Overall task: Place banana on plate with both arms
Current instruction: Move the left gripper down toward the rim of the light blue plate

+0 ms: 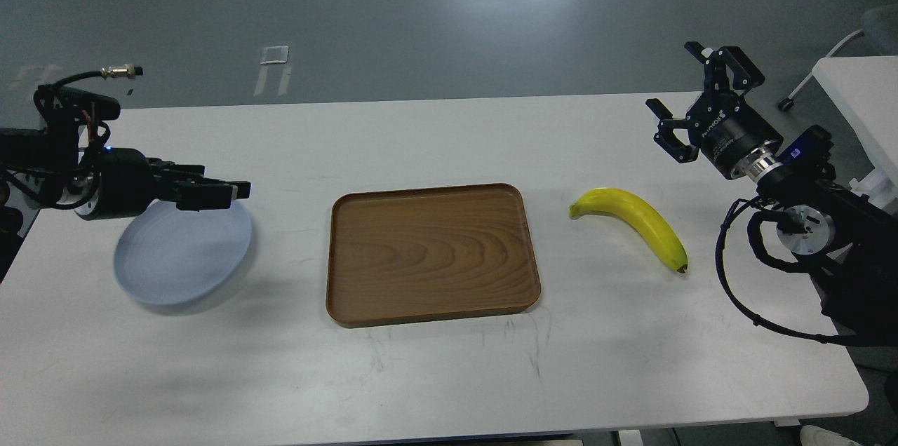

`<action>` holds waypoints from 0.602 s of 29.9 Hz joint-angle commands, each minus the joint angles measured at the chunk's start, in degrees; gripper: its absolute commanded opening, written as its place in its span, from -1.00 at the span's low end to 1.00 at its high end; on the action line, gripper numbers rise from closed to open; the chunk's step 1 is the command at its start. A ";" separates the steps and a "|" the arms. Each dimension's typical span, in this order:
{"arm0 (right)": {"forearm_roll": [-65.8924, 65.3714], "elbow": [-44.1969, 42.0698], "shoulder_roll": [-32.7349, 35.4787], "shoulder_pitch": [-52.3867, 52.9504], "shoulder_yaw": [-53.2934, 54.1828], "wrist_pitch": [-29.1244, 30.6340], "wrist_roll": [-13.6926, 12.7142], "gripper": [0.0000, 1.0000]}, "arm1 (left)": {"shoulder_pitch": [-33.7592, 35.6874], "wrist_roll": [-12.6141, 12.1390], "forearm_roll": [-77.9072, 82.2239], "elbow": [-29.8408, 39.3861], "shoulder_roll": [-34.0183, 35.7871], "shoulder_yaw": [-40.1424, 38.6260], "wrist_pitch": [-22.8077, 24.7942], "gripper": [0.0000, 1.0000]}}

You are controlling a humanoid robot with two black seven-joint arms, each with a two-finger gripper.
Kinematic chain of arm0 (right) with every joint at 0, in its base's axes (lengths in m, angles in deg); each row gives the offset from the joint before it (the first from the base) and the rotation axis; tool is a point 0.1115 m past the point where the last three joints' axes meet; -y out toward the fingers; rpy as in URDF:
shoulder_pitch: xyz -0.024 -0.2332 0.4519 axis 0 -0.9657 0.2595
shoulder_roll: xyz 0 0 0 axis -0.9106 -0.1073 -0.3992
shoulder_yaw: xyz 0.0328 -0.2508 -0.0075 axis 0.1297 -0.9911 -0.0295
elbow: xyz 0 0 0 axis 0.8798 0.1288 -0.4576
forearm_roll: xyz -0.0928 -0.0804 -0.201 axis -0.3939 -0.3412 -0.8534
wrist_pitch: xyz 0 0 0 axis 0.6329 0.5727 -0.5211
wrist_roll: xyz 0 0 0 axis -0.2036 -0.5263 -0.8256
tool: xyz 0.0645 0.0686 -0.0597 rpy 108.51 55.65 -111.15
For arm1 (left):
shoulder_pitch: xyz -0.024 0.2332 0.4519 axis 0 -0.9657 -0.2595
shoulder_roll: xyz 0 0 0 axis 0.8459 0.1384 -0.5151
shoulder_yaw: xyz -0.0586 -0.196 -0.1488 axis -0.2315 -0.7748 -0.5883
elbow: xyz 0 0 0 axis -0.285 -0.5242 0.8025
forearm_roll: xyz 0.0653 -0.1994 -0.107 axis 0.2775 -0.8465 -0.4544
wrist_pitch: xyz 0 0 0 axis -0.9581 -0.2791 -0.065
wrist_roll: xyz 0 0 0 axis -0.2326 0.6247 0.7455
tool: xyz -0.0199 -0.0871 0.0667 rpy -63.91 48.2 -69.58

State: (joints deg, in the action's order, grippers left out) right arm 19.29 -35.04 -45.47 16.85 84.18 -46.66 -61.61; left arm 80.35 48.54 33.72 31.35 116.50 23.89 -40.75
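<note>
The yellow banana (635, 221) lies on the white table right of the tray, stem end toward the tray. The pale blue-grey plate (179, 257) sits at the table's left. My left gripper (235, 195) reaches in low from the left, fingers pointing right over the plate's far rim; it is seen side-on, slightly open and empty. My right gripper (671, 78) is open and empty, raised over the table's far right, behind and to the right of the banana.
A rectangular brown wood-grain tray (431, 253) lies empty in the middle of the white table (449, 376). A second white table (859, 95) and a chair base stand at the far right. Grey floor lies beyond the far edge.
</note>
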 commanded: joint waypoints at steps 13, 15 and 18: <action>0.00 0.06 0.03 -0.13 0.00 0.00 0.00 1.00 | -0.92 -0.04 -7.86 -22.41 -5.20 9.17 -4.26 0.94; 0.00 0.06 0.03 -0.13 0.00 0.00 0.09 1.00 | -1.18 -0.04 -9.28 -23.74 -5.64 10.15 -4.71 0.92; 0.00 0.06 0.03 -0.05 0.09 0.00 0.09 1.00 | -1.45 -0.04 -12.69 -26.20 -5.91 11.99 -4.97 0.90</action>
State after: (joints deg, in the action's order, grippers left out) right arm 19.29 -34.96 -45.46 16.71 84.18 -46.66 -61.60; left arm 79.11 48.49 23.71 7.09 110.84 34.50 -45.37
